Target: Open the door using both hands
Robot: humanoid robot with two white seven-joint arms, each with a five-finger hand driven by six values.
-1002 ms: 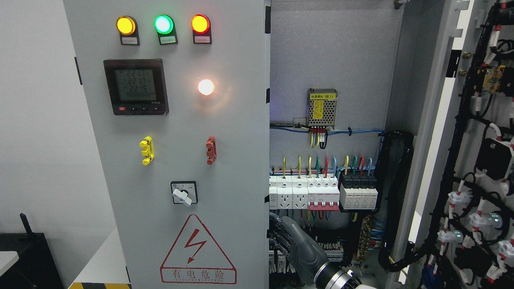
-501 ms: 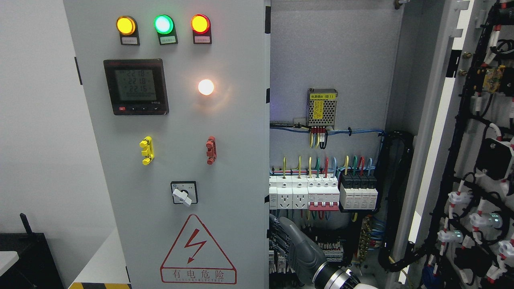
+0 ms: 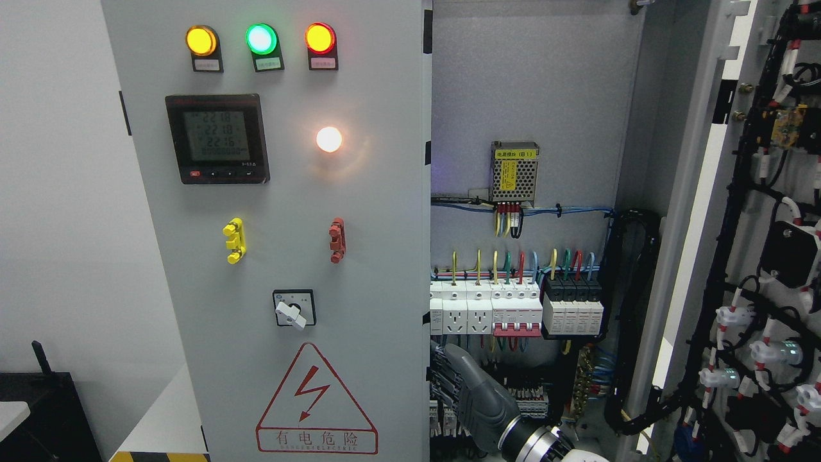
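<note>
Breakers (image 3: 516, 311) right of left door (image 3: 282, 256)

The grey left door (image 3: 282, 244) of the electrical cabinet stands closed, carrying amber, green and red indicator lamps (image 3: 260, 39) at its top, a digital meter (image 3: 217, 138) beneath them, a rotary switch (image 3: 294, 308) lower down and a red lightning warning triangle (image 3: 315, 401) near its bottom edge. Just right of that door's free edge the cabinet interior lies exposed, with a row of breakers (image 3: 516, 310) wired in coloured leads, and the right door (image 3: 757, 256) is swung wide open, its cabled inner face showing. The right hand (image 3: 462, 385), its arm entering from the lower right, sits low against the left door's edge, its fingers (image 3: 439, 375) reaching behind that edge, though the grip itself cannot be made out.
</note>
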